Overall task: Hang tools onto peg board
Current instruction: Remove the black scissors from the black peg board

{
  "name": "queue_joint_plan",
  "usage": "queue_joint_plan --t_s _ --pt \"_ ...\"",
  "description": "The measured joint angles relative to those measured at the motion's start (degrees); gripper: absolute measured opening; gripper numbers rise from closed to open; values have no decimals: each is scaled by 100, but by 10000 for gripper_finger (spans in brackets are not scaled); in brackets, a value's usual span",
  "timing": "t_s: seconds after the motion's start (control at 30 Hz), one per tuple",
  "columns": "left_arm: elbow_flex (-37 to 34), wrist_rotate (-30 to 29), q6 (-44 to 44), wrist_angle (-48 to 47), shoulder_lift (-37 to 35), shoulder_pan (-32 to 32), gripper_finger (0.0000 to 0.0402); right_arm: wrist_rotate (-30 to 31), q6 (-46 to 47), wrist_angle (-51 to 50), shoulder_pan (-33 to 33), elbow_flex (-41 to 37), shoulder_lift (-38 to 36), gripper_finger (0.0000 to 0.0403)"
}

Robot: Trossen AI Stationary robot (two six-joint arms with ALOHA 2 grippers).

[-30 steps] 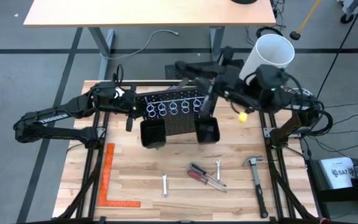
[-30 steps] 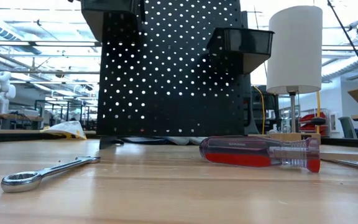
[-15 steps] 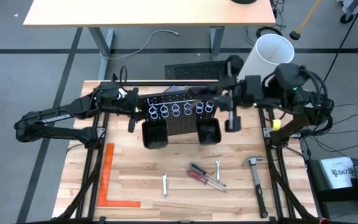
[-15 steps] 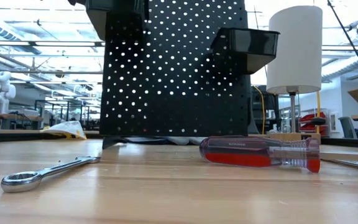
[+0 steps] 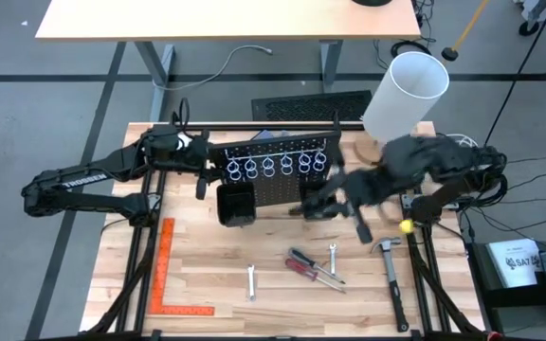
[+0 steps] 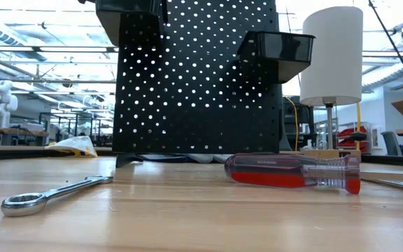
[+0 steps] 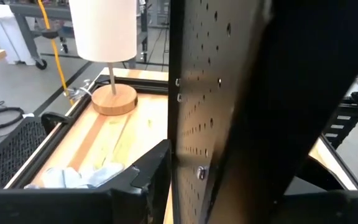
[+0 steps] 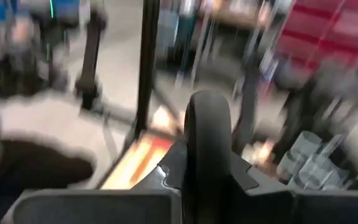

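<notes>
None of the tools hang on the peg board point(image 5: 273, 170) yet: wrenches point(image 5: 251, 282), screwdrivers point(image 5: 313, 269) and hammer point(image 5: 391, 268) lie on the table point(image 5: 207, 260) (left gripper point(image 5: 202, 178) clamps the board's edge, right gripper point(image 5: 360, 225) unreadable).

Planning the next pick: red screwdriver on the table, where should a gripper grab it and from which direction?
Grip the red-handled screwdriver on its handle, coming straight down from above. It lies flat on the table, and the handle is the thickest part, so fingers can straddle it across its width. A dark-handled screwdriver lies close alongside, so probably take the handle's free end. The thin shaft looks harder to pinch.
</notes>
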Motion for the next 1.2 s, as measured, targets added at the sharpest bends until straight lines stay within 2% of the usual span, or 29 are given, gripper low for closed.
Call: queue_joint_plan --t_s 0.23,0.43,0.53,0.67,0.87,0.97,1.2 --pt "3 -13 21 -125 -1 2 149 163 894 -1965 247 -262 411 36" --pt "10 -34 21 -205 -2 4 150 76 2000 -2551 418 -1229 776 36" --pt "12 -35 25 -199 -2 4 150 -118 2582 -2255 493 -2082 900 36" --pt "12 -186 27 -199 -4 3 150 -176 3266 -1328 596 -3438 921 36" --pt "12 -287 23 -168 -4 0 150 208 4190 435 774 -4903 871 36" --pt "13 -327 23 -179 -8 8 150 183 4551 699 849 -5265 976 36" --pt "14 -323 18 -185 -9 4 150 272 4831 1032 970 -5358 943 37"
